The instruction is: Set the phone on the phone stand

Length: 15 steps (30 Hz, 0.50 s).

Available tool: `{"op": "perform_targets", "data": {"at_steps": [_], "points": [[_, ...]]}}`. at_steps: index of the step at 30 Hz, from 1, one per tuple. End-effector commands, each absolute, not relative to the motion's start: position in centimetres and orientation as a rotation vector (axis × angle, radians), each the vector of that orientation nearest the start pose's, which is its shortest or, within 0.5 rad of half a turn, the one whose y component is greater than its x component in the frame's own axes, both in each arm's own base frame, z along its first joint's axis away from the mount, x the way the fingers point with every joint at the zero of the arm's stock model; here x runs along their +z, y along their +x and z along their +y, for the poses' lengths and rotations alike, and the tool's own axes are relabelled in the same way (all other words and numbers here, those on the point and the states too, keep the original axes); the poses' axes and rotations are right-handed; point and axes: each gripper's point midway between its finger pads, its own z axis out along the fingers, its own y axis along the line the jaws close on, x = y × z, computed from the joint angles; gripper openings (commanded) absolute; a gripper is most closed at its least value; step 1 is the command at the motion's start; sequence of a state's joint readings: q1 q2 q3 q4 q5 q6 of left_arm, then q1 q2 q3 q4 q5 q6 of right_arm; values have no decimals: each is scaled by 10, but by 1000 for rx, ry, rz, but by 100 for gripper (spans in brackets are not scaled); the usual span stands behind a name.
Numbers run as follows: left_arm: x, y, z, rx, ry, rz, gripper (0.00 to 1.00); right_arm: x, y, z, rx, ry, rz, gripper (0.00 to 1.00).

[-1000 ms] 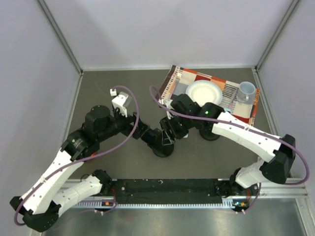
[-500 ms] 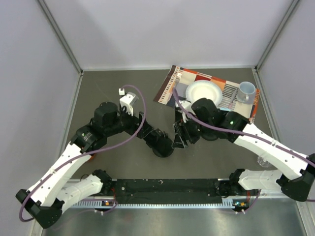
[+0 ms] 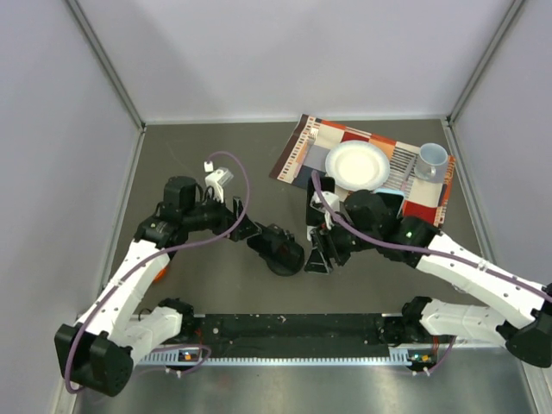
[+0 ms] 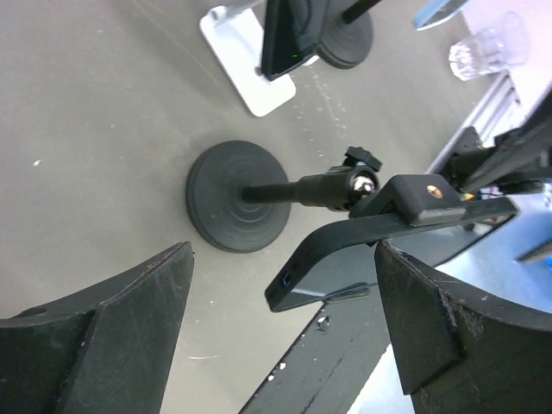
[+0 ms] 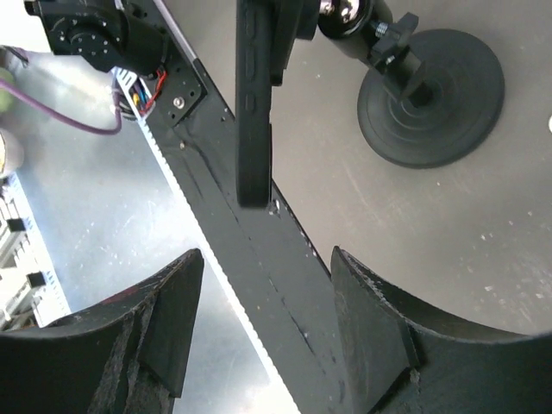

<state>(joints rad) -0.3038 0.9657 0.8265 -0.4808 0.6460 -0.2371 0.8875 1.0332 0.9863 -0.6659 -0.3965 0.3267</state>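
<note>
Two grippers flank the black pole mount (image 4: 293, 188).
Left gripper (image 4: 283, 254) and right gripper (image 5: 266, 259) have fingers apart, holding nothing; the phone (image 4: 289, 34) stands on the white phone stand (image 4: 246, 73), beyond the pole's round base (image 4: 228, 203).

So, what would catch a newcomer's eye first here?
The open left pincer and right pincer flank a black pole mount with a round base in the middle of the table. Behind to the right, a white plate and a cup sit on a patterned mat.
</note>
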Motion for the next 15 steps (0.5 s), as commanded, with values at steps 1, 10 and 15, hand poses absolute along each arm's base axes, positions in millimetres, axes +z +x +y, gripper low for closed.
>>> {"op": "perform_targets", "data": {"at_steps": [1, 10, 15], "points": [[237, 212, -206, -1190, 562, 2009, 91, 215, 116, 300, 1198, -826, 2182, 60], [210, 195, -204, -1257, 464, 2084, 53, 224, 140, 325, 1204, -562, 2000, 53], [199, 192, -205, -1285, 420, 2104, 20, 230, 148, 332, 1222, -517, 1953, 36]]}}
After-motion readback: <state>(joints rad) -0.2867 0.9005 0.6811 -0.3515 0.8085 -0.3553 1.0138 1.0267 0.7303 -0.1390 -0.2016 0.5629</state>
